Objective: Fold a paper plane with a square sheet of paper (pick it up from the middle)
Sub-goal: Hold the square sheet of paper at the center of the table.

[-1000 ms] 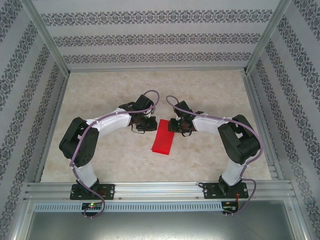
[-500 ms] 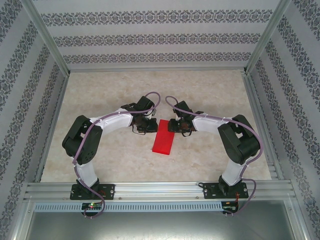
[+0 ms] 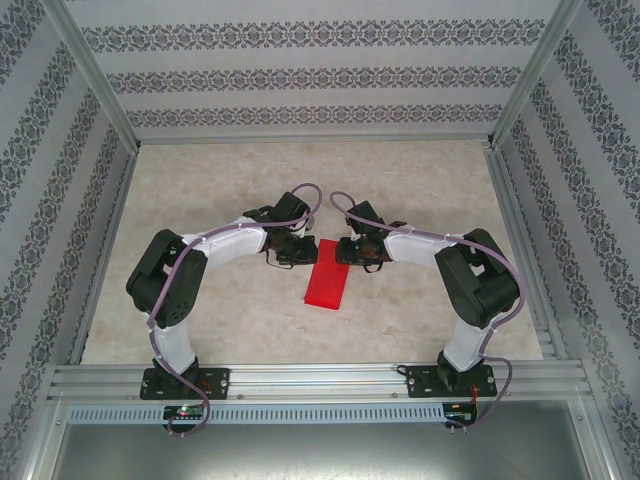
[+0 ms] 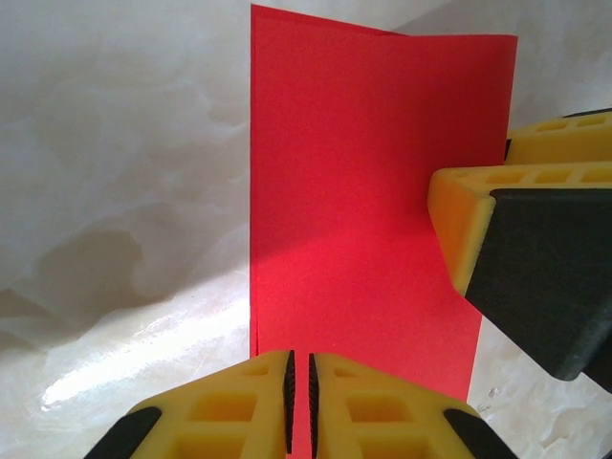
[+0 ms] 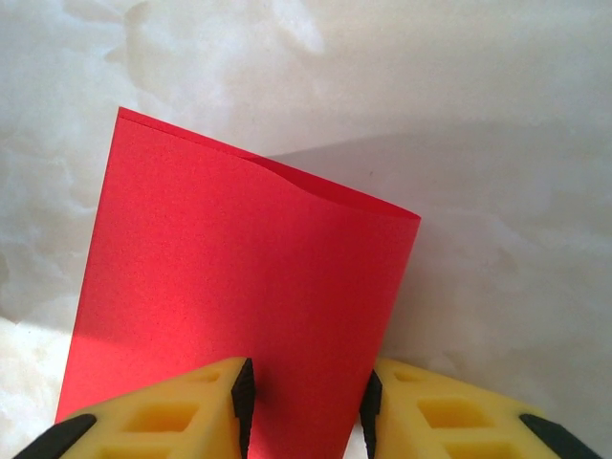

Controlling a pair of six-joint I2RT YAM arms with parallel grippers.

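I'm seeing the folded square sheet of paper (image 3: 327,272) lying mid-frame on the table (image 3: 420,190). The left gripper (image 4: 298,402) is sitting nearly closed at its edge, grasp unclear. The right gripper (image 5: 306,402) is down partly open at the opposite edge, holding nothing.

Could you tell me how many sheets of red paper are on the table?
1: the red sheet, folded into a rectangle, lies between the left hand and the right hand. None looks hidden.
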